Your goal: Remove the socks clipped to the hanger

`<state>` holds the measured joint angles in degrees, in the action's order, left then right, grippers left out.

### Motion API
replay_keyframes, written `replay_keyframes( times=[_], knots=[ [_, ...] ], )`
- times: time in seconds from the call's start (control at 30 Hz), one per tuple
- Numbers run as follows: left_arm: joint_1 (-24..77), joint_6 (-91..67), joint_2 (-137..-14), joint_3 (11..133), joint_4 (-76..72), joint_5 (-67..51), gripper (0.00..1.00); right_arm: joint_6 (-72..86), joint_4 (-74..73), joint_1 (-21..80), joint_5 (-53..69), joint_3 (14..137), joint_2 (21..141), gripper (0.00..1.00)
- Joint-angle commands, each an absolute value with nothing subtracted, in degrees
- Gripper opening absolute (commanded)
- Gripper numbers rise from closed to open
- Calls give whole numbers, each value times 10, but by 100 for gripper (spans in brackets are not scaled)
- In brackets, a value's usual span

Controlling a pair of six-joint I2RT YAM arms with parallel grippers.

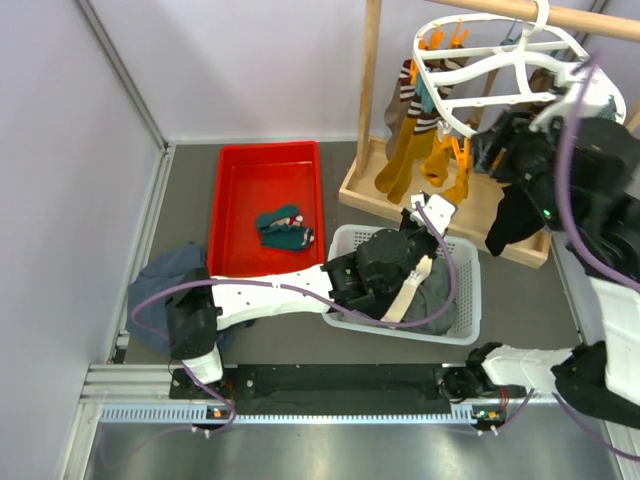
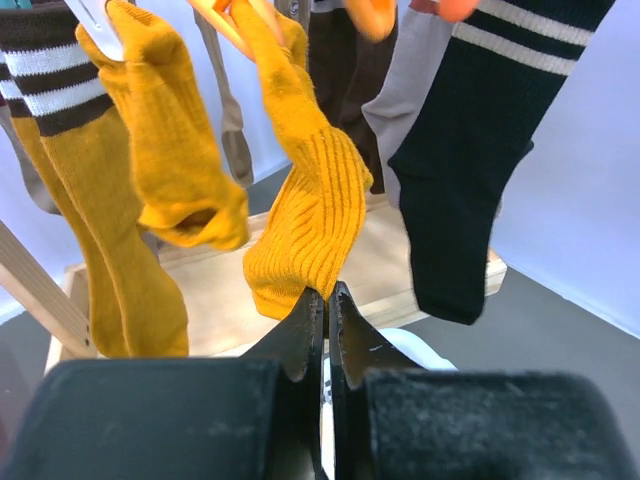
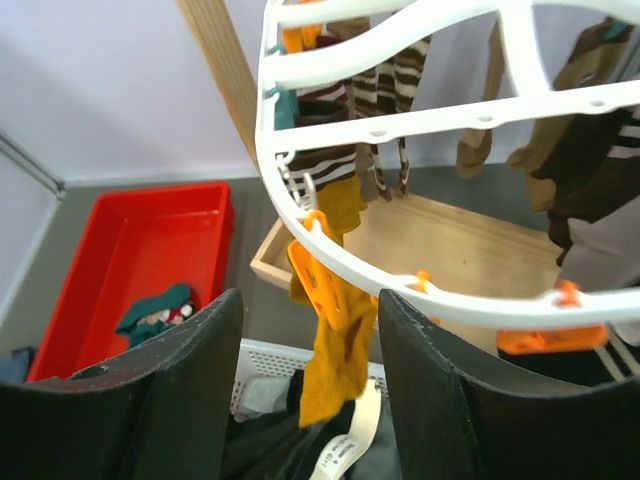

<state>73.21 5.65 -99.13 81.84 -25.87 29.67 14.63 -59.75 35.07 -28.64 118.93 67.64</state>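
At the far left, the red tray (image 1: 230,200) on the desk holds a pair of teal socks (image 1: 285,228). Next comes your left gripper (image 2: 327,300), closed on the lower end of a mustard sock. It reaches over the white basket (image 1: 470,290) and points up at the hanging row. That sock (image 2: 310,200) hangs down into those tips. Its long axis drops straight down from its clip, toe end in the gripper, and a black striped sock (image 2: 470,150) hangs to its right.

Further right is the hanger (image 3: 400,290), hooked on the wooden pole. Your right gripper (image 3: 310,295) is part open at the hanger's rim, with an orange clip (image 3: 318,275) and the mustard sock beneath it between its fingers. I can't tell whether they touch.

So the right arm is nearer the clip and the left nearer the toe. To pull the sock downward, the left wouldn't have to open first.
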Motion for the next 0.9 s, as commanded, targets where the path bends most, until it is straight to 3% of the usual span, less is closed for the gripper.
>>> replay_keyframes(
  times=[0.0, 0.37, 0.87],
  knots=[
    [740, 88, -985, 838, -298, 323, 0, 140, -602, 359, -274, 1198, 712, 56],
    [748, 106, -998, 851, -298, 335, 0, 123, -619, 412, -423, 1194, 764, 55],
    [755, 137, -1004, 845, -321, 358, 0, 127, -624, 452, -486, 1162, 760, 51]
  ],
)
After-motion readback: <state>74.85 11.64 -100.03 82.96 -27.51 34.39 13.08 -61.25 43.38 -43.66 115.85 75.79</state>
